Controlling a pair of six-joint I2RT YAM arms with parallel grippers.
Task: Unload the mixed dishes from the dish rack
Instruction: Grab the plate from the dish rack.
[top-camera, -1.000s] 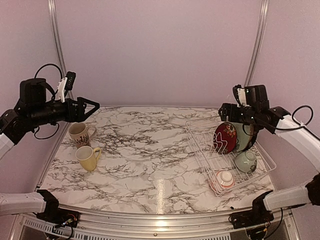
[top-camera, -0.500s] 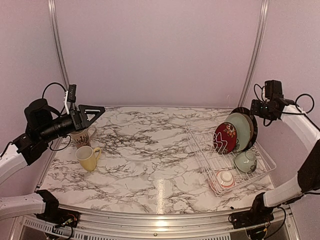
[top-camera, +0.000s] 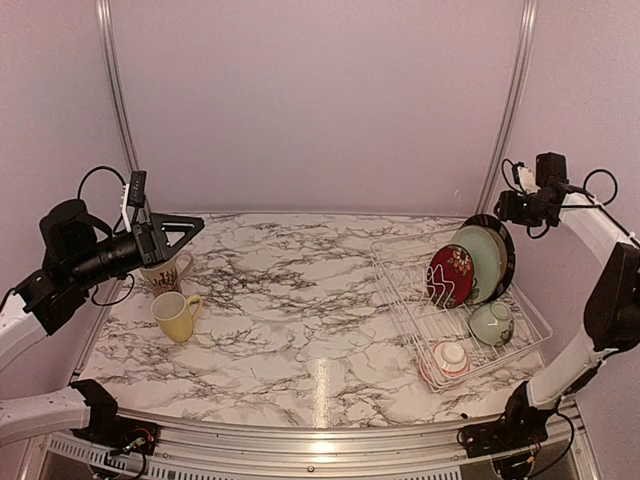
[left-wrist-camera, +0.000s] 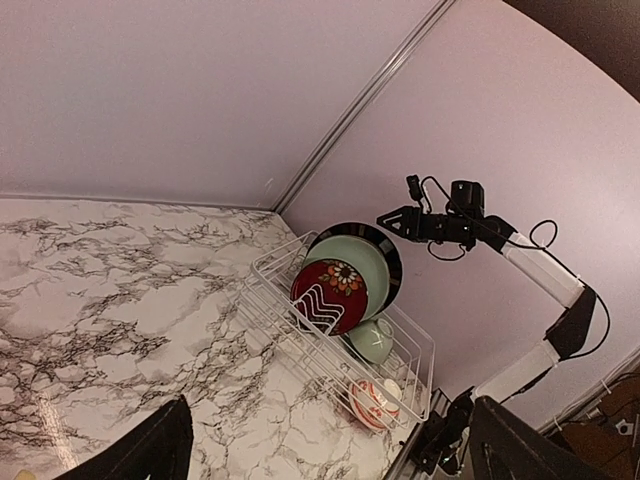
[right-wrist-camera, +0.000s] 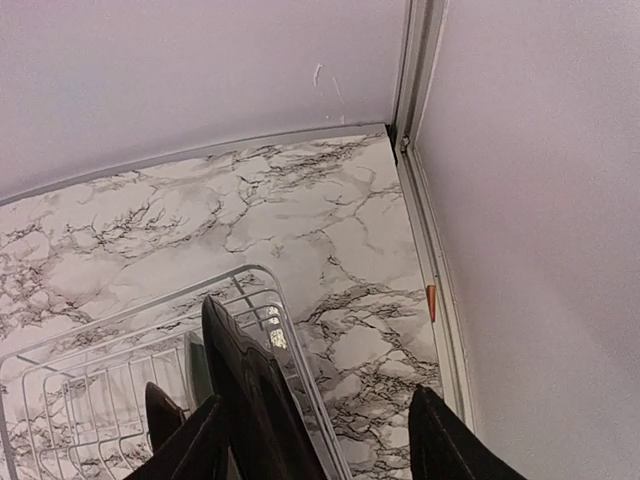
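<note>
The white wire dish rack (top-camera: 430, 325) stands at the right of the marble table. In it the red patterned plate (top-camera: 450, 275), the pale green plate (top-camera: 482, 258) and the black-rimmed plate (top-camera: 507, 248) stand on edge. The pale green bowl (top-camera: 491, 323) and the red-rimmed bowl (top-camera: 448, 358) lie in front of them. The yellow mug (top-camera: 177, 315) and the cream printed mug (top-camera: 160, 272) stand at the left. My left gripper (top-camera: 185, 228) is open and empty above the printed mug. My right gripper (top-camera: 502, 205) is open and empty, high above the rack's back corner; the black plate's rim (right-wrist-camera: 250, 385) shows below it.
The side wall and a metal corner post (top-camera: 505, 110) are close beside the right arm. The left wrist view shows the rack (left-wrist-camera: 300, 345) and the raised right arm (left-wrist-camera: 530, 260) across the table. The table's right edge strip (right-wrist-camera: 432, 290) runs beside the rack.
My right gripper has moved away from the standing plates toward the back right wall, empty. My left gripper has moved slightly toward the front and lowered over the mugs. The dishes have not moved.
</note>
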